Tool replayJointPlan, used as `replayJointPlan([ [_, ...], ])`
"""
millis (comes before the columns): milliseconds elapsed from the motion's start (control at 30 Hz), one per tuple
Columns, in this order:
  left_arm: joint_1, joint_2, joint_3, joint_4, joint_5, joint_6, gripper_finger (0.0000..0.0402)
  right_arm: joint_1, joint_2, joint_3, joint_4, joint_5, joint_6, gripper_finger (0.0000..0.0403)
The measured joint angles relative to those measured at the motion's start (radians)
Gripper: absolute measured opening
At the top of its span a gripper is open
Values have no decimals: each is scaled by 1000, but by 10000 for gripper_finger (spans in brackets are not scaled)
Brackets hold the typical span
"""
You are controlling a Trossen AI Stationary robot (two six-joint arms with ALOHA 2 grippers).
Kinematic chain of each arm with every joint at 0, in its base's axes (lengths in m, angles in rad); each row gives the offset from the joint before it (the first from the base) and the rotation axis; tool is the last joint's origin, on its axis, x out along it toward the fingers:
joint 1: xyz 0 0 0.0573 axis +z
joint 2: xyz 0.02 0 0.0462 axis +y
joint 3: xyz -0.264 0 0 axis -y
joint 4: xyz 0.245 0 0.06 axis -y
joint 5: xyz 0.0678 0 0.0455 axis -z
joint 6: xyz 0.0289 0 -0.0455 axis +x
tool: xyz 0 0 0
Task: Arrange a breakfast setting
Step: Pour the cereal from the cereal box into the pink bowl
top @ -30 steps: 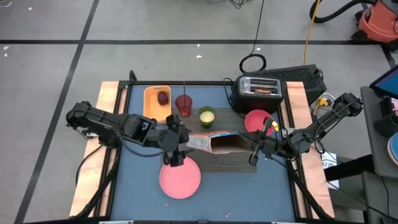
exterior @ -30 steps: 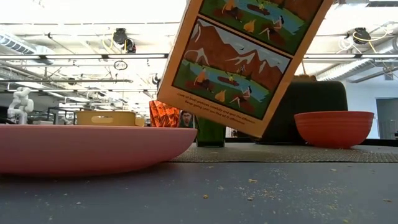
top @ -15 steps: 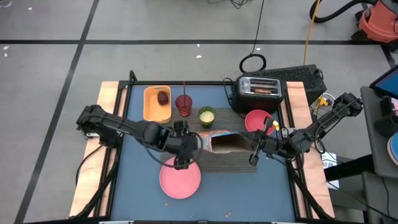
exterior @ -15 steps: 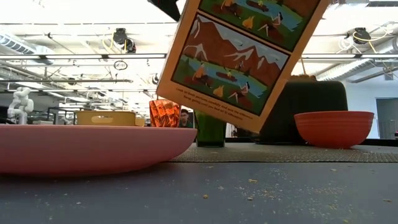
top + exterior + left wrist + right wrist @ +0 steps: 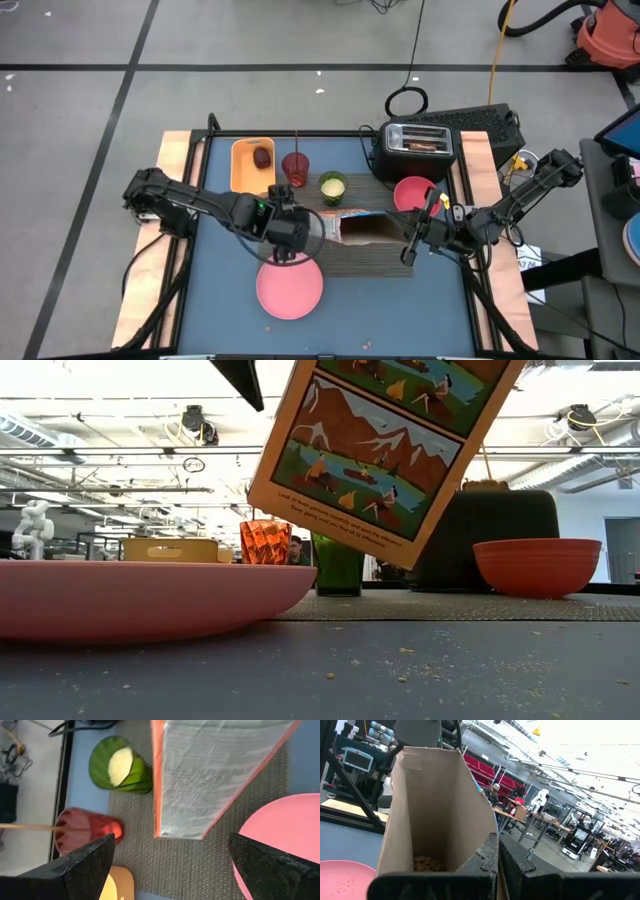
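Note:
A cereal box [image 5: 355, 228] hangs tilted above the dark woven placemat [image 5: 372, 262], its open end up and toward the table's right. My right gripper [image 5: 412, 240] is shut on that end. My left gripper [image 5: 300, 233] is open beside the box's closed end [image 5: 200, 785], one finger on either side, not touching. The pink plate [image 5: 290, 287] lies near the front, and the pink-red bowl [image 5: 413, 193] sits on the mat. The green cup [image 5: 333, 186] and red tumbler [image 5: 295, 168] stand behind. The dark-red fruit [image 5: 262, 157] lies in a yellow tray [image 5: 247, 178]. My right gripper holds the box's side wall at the rim of its open end [image 5: 492, 837], one finger inside the box and one outside. It comes at the rim from the table's right. The box is lifted clear of the mat and tilted, with cereal [image 5: 427, 864] at its bottom.
A black toaster [image 5: 420, 145] with toast in its slots stands at the back right, just behind the bowl. Crumbs lie on the blue table top [image 5: 420, 670] near the front. Wooden side boards [image 5: 175, 160] run along both sides of the table.
My left gripper has moved down to the box's closed end, and stays open. The box's lower end has risen a little and tipped slightly more in my right gripper's hold.

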Motion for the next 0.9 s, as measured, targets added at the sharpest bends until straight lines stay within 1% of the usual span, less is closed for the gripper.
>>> replayJointPlan([
  [67, -4, -35, -66, 20, -1, -12, 390, 0, 0, 0, 0, 0, 0, 0],
  [100, -5, -61, -119, 50, 0, -26, 390, 0, 0, 0, 0, 0, 0, 0],
  [200, -12, -171, -326, 150, 2, -101, 390, 0, 0, 0, 0, 0, 0, 0],
  [267, -13, -260, -470, 289, 0, -158, 390, 0, 0, 0, 0, 0, 0, 0],
  [333, -16, -344, -607, 435, 9, -179, 390, 0, 0, 0, 0, 0, 0, 0],
  [433, -18, -431, -775, 682, 46, -166, 390, 0, 0, 0, 4, -1, 0, 0],
  [500, -17, -465, -863, 829, 53, -143, 390, 0, 0, 0, 15, -1, 4, 0],
  [600, -13, -473, -968, 1055, 54, -86, 390, 0, 0, 0, 47, -1, 4, 0],
  [700, -1, -473, -1043, 1260, 56, -16, 390, 0, 0, 0, 76, -2, 4, 0],
  [800, 19, -470, -1100, 1391, 56, 22, 390, 0, 0, 0, 90, -2, 5, 0],
  [900, 37, -470, -1126, 1490, 55, 35, 390, 0, 0, 0, 101, -2, 6, 0],
])
